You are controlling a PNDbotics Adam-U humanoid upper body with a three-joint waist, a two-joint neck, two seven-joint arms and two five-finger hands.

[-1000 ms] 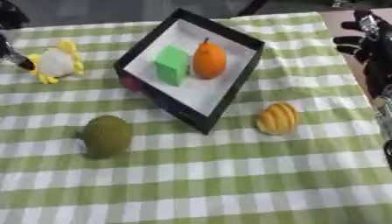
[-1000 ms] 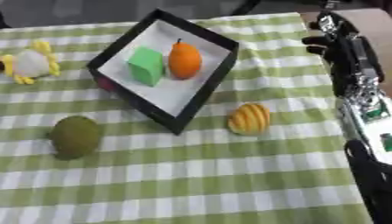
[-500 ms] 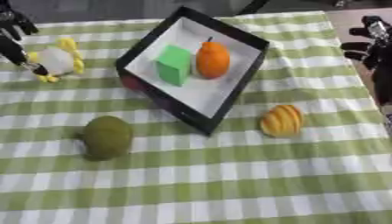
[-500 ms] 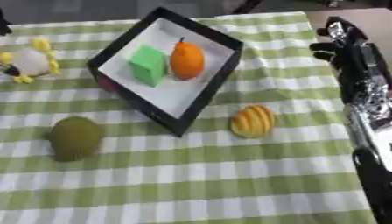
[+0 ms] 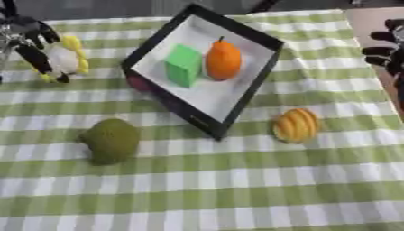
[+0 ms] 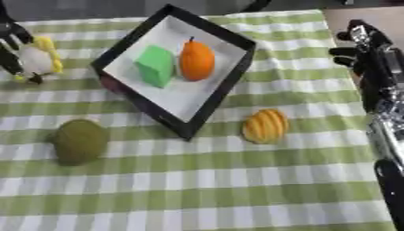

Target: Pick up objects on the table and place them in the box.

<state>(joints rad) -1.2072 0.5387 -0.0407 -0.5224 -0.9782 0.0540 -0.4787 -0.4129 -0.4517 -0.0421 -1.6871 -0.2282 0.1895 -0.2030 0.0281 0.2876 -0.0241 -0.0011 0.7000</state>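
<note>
In the left eye view, a tabletop covered with a green-and-white checked cloth is seen. A black-rimmed box with a white floor is set askew in the upper middle; inside it a green block and an orange fruit are lying side by side, touching or nearly so. At the upper left edge, the left robot hand is laid against a white-and-yellow toy — dark fingers are seen on the toy's left side and reaching down past it, apparently closing round it, though the blur leaves the contact unclear. An olive-green rounded object is lying on the cloth below and left of the box, well apart from it. A ribbed orange-yellow object is placed near the box's lower right side, not touching it.

In the right eye view, the right robot hand is shown at the upper right edge, beside the tabletop's edge — its fingers are spread open and nothing is held in them. Its silver-and-black forearm is seen running down the right border.
</note>
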